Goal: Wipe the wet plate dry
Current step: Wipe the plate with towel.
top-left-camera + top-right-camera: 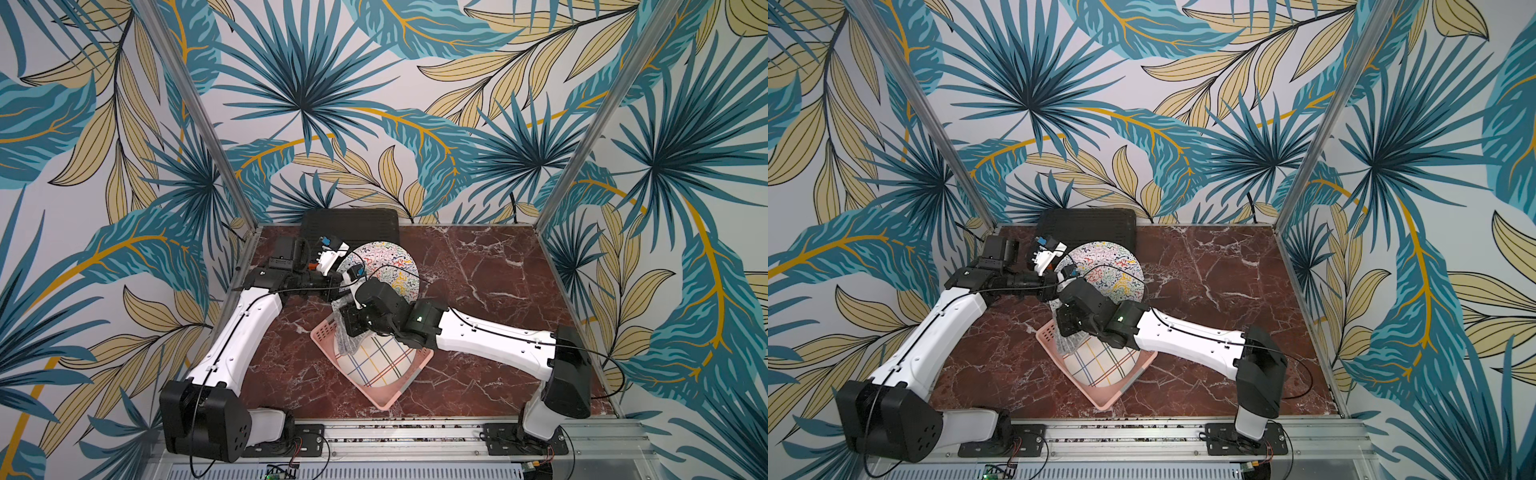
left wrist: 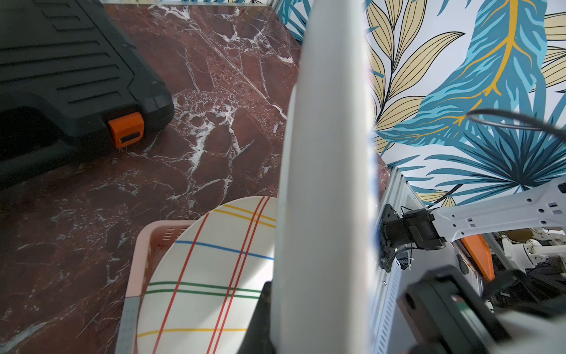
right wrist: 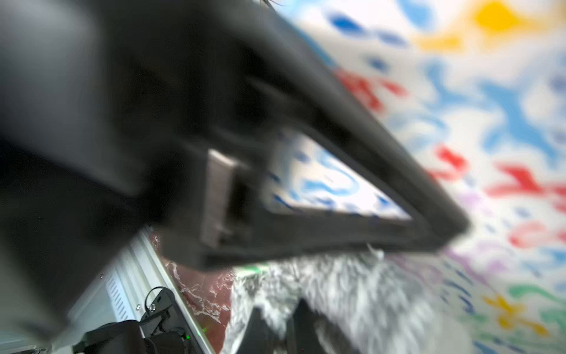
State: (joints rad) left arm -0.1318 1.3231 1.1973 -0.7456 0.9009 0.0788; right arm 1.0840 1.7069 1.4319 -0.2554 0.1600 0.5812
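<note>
The wet plate (image 1: 386, 266) (image 1: 1104, 266), white with coloured squiggles, is held tilted on edge above the table. My left gripper (image 1: 341, 268) (image 1: 1059, 266) is shut on its left rim. The left wrist view shows the plate's pale underside (image 2: 324, 184) edge-on, with one dark finger (image 2: 260, 318) against it. My right gripper (image 1: 349, 318) (image 1: 1065, 320) (image 3: 281, 325) is shut on a grey-white fuzzy cloth (image 1: 347, 340) (image 1: 1065, 343) (image 3: 337, 291). The cloth lies against the lower part of the plate's patterned face (image 3: 505, 122) and hangs down over the basket.
A pink basket (image 1: 386, 401) (image 1: 1104, 401) (image 2: 137, 245) sits mid-table, holding a white plate with coloured plaid lines (image 1: 374, 361) (image 1: 1100, 361) (image 2: 202, 275). A black case (image 1: 351, 226) (image 1: 1086, 224) (image 2: 61, 67) with an orange latch lies against the back wall. Metal frame posts stand at the back corners.
</note>
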